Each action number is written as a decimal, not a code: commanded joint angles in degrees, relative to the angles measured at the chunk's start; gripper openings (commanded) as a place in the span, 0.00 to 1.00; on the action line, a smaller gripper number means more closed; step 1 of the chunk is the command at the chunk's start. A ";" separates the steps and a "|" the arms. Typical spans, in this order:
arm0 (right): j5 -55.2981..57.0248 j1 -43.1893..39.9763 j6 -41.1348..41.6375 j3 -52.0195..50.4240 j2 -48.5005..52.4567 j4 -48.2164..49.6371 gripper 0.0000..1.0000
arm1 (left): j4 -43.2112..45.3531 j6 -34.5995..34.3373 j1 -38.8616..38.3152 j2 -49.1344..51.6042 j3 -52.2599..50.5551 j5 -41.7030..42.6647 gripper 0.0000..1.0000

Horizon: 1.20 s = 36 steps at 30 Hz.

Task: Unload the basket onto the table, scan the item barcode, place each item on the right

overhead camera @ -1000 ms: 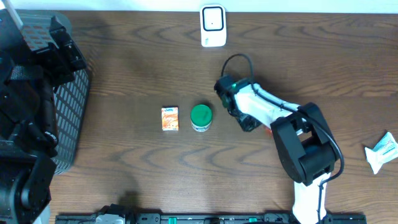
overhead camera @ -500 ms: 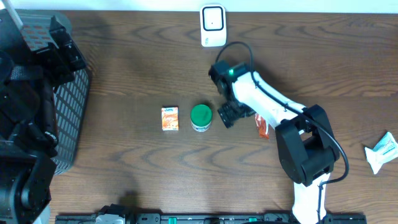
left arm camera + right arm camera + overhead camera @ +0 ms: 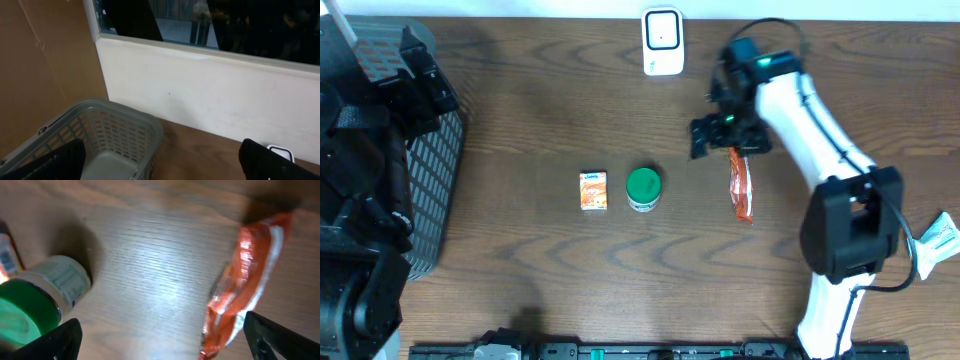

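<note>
Right claw (image 3: 708, 138) was found spread wide, empty, just beside orange packet (image 3: 742, 188) on bench (image 3: 540, 270). Left claw (image 3: 160, 167) likewise spread. Step judged: pickup pending; a grasp, then presentation to scanner (image 3: 662, 42), was required.

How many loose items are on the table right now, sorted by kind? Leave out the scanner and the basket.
Small orange box: 1
Green-lidded jar: 1
Orange packet: 1
White packet: 1
Total: 4
</note>
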 commanded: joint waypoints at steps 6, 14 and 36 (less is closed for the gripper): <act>-2.10 -6.32 -8.55 -4.11 -0.68 -1.86 0.99 | 0.11 -0.55 0.24 0.17 -0.33 -0.74 0.98; -5.64 -9.31 -8.11 -17.03 -0.68 5.33 0.94 | 0.17 -0.55 0.24 0.17 -0.33 -0.74 0.98; -1.42 -9.99 -7.89 -26.18 -0.76 18.82 0.01 | 0.48 -0.55 0.24 0.17 -0.33 -0.74 0.98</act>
